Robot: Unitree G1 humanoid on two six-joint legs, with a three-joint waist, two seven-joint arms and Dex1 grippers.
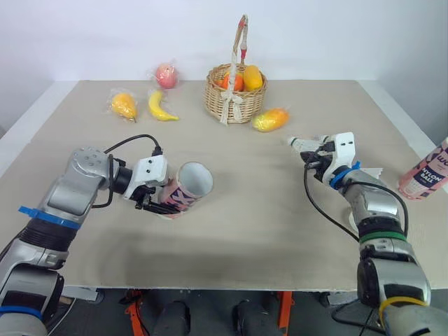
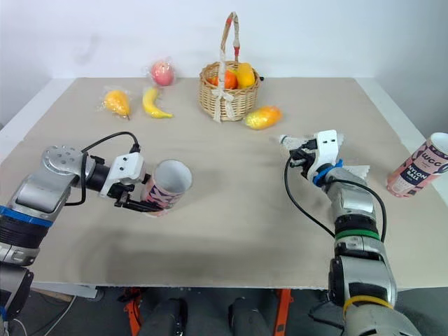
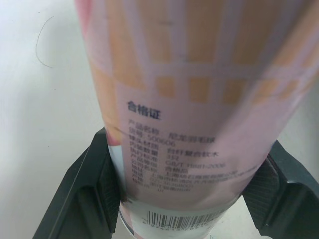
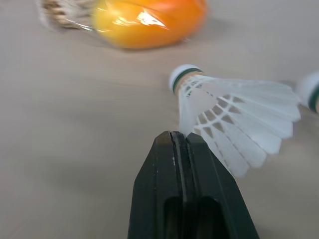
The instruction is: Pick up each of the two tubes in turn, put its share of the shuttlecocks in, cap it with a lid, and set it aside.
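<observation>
Slip risk first: right gripper (image 4: 174, 142) is pinched tight on just the thin feather skirt of the white feather shuttlecock (image 4: 234, 114), in front and right of the woven wicker basket (image 1: 234, 101). That hold could crush vanes or let it twist, so the cork nose may miss the mouth. Left gripper (image 1: 159, 203) clamps the pink patterned cardboard tube (image 1: 189, 185) near its base, in front and left of the basket, tilted, open mouth up — the glossy round wall could rotate between the black pads (image 3: 92, 194). Second matching tube (image 1: 425, 171) stands upright far right of the basket, at the beige table's (image 1: 245, 224) edge.
</observation>
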